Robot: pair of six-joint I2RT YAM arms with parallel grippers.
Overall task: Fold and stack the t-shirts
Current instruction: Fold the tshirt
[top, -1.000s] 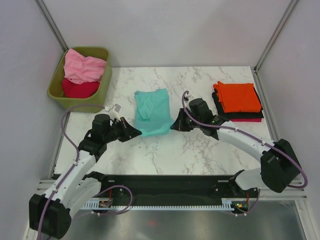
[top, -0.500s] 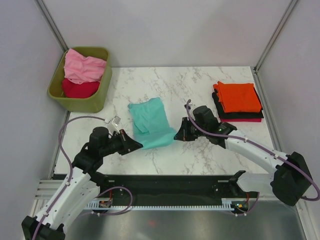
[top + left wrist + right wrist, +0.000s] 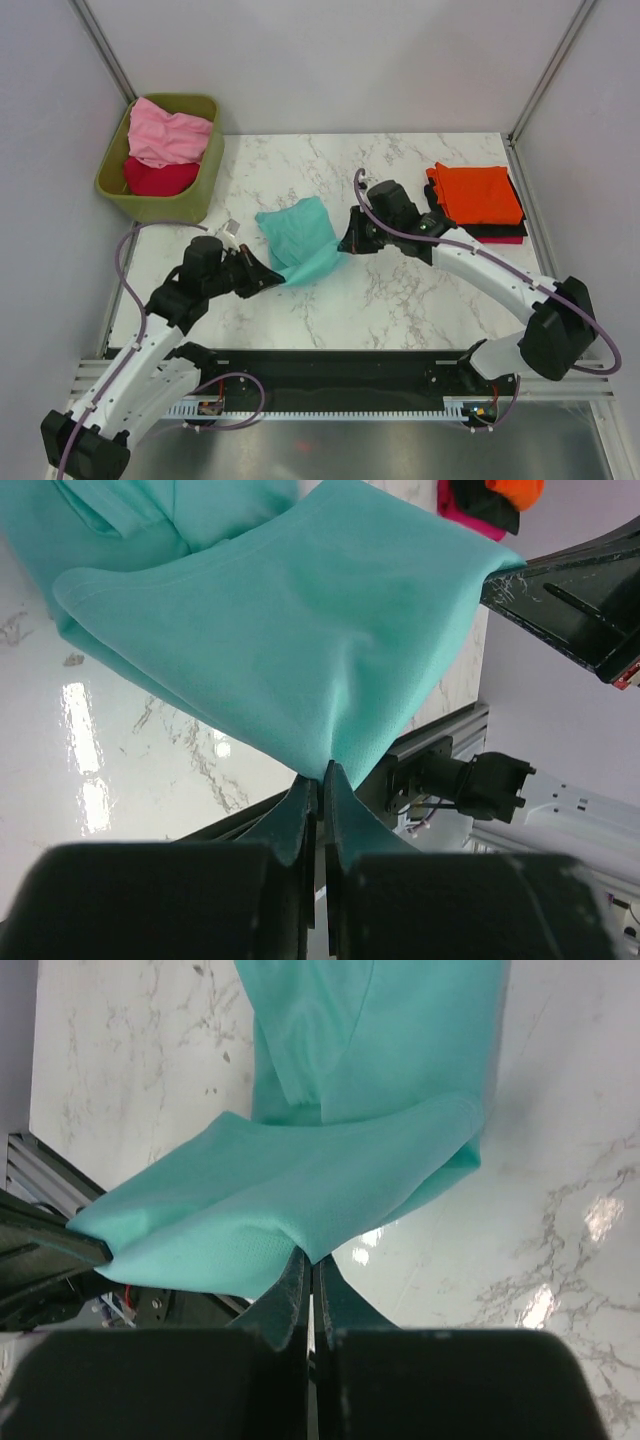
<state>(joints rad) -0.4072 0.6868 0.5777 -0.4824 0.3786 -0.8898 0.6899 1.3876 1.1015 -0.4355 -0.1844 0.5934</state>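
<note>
Teal t-shirt (image 3: 298, 236): on table (image 3: 400, 290), well left of orange-topped stack (image 3: 478, 195). Near hem is lifted, apparently for a fold in half. Left tool (image 3: 272, 279) and right tool (image 3: 345, 243) are each clamped tight on one hem corner, the edge sagging between them. Pink shirt (image 3: 170, 135) sits unfolded in bin (image 3: 205, 180), far left of stack.

Olive-green plastic bin (image 3: 165, 208) at the bench's far-left corner. Bench (image 3: 400, 300) top is white marble-pattern. Plain grey panels (image 3: 330, 60) close it in far, left and right.
</note>
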